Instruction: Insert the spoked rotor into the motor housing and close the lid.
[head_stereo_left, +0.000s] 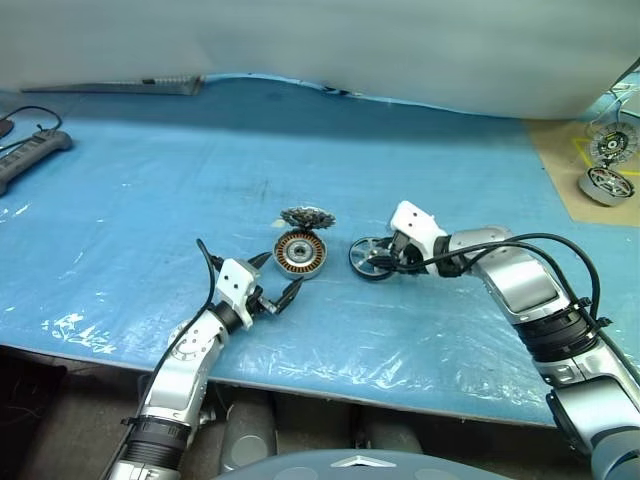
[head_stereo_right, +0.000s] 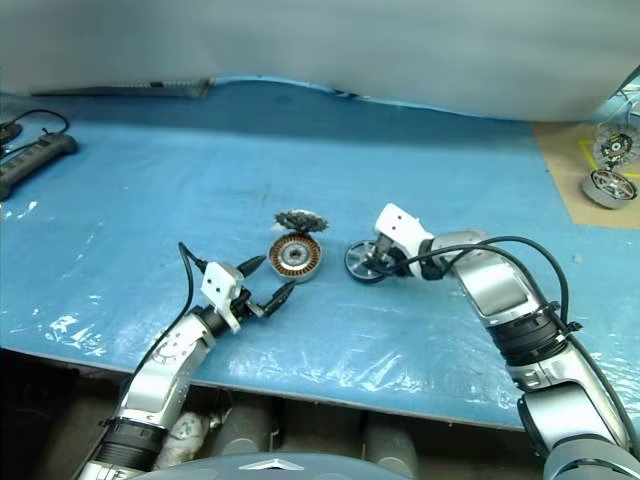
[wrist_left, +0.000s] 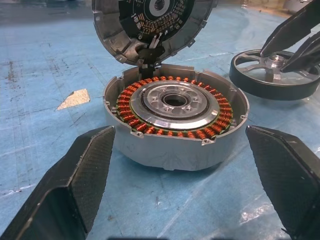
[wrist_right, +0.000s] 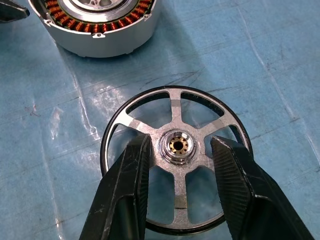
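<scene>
The motor housing (head_stereo_left: 300, 253) lies flat on the blue table cover, its copper windings facing up. The lid (head_stereo_left: 307, 217) stands tilted up at the housing's far edge, its inner circuit board visible in the left wrist view (wrist_left: 155, 20). Just right of the housing lies the spoked rotor (head_stereo_left: 370, 258), flat on the cover. My right gripper (wrist_right: 181, 142) reaches down over it, with one finger on each side of the hub (wrist_right: 178, 146), closed on it. My left gripper (head_stereo_left: 286, 268) is open just in front of the housing, pointing at it without touching.
A power strip (head_stereo_left: 35, 150) and its cable lie at the far left. Other motor parts (head_stereo_left: 608, 165) sit on a brown board at the far right. The table's front edge (head_stereo_left: 330, 385) runs just behind my arms.
</scene>
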